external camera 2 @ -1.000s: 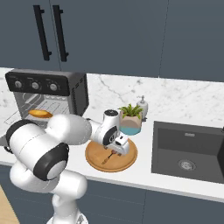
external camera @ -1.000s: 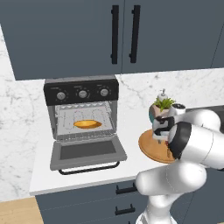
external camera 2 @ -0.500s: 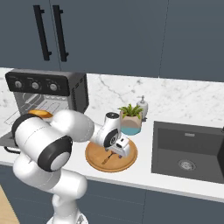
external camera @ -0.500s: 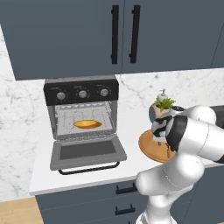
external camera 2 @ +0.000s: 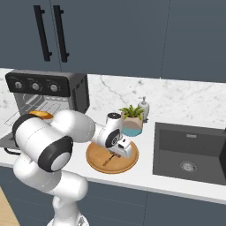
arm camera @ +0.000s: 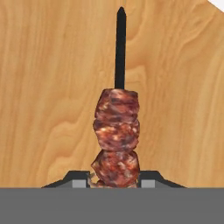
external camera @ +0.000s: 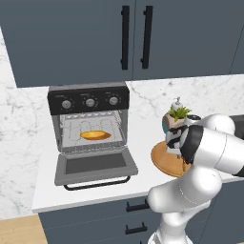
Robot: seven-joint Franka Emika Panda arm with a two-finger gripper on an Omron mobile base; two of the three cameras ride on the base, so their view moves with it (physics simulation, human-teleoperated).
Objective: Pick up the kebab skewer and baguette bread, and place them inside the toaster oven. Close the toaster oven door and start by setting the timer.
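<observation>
The kebab skewer (arm camera: 117, 131) lies on the round wooden plate (arm camera: 43, 87), its dark stick pointing away from the hand and its red-brown meat chunks toward it. My gripper (arm camera: 114, 181) is down on the plate, and its two fingertips press against either side of the nearest meat chunk. From the right base view the gripper (external camera 2: 118, 152) sits low over the plate (external camera 2: 99, 159), with the skewer (external camera 2: 107, 160) under it. The baguette bread (external camera: 95, 135) lies on a rack inside the toaster oven (external camera: 88, 100). The toaster oven door (external camera: 95, 167) hangs open, folded down flat.
A potted plant (external camera 2: 131, 119) and a soap dispenser (external camera 2: 143, 106) stand right behind the plate. A dark sink (external camera 2: 190, 152) lies to the right. Dark wall cabinets hang over the counter. My own arm (external camera: 214, 147) hides much of the plate in the left base view.
The arm's upper links have swung slightly while the hand stayed low over the plate. The skewer and baguette have not moved.
</observation>
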